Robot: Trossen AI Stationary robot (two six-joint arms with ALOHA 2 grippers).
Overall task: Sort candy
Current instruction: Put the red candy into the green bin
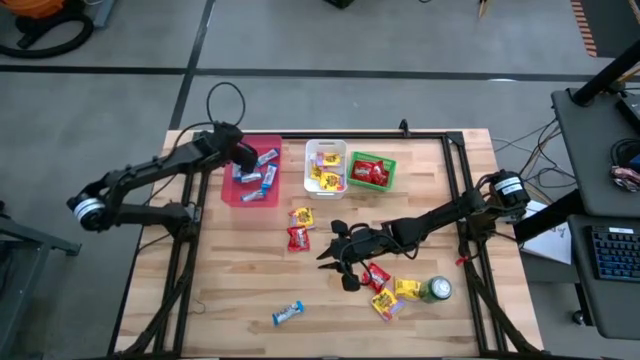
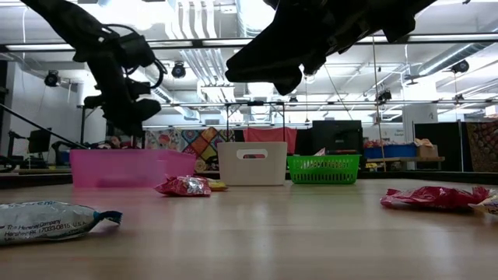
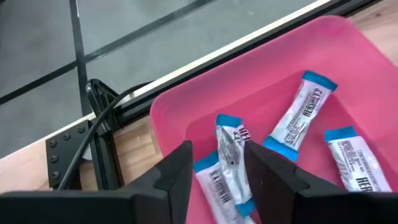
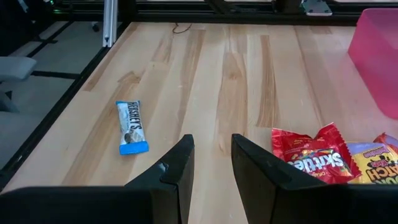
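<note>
My left gripper [image 1: 245, 155] hangs open over the pink bin [image 1: 232, 193]. Several blue-and-silver bars [image 3: 298, 115] lie on that bin's floor, one bar [image 3: 231, 155] showing in the gap between my fingers. My right gripper [image 1: 335, 252] is open above bare table at mid-table and touches nothing. Close by it lie a red packet [image 4: 308, 155] and a yellow packet [image 1: 301, 217]. More red and yellow packets [image 1: 385, 290] lie nearer the right front. A lone blue-and-silver bar [image 4: 132, 127] lies flat near the front edge.
A white bin [image 1: 325, 167] holding yellow packets and a green basket [image 1: 372, 171] holding red ones stand to the right of the pink bin along the far edge. A round green can [image 1: 436, 290] stands by the right front candy. Black frame rails [image 1: 455, 190] border the table.
</note>
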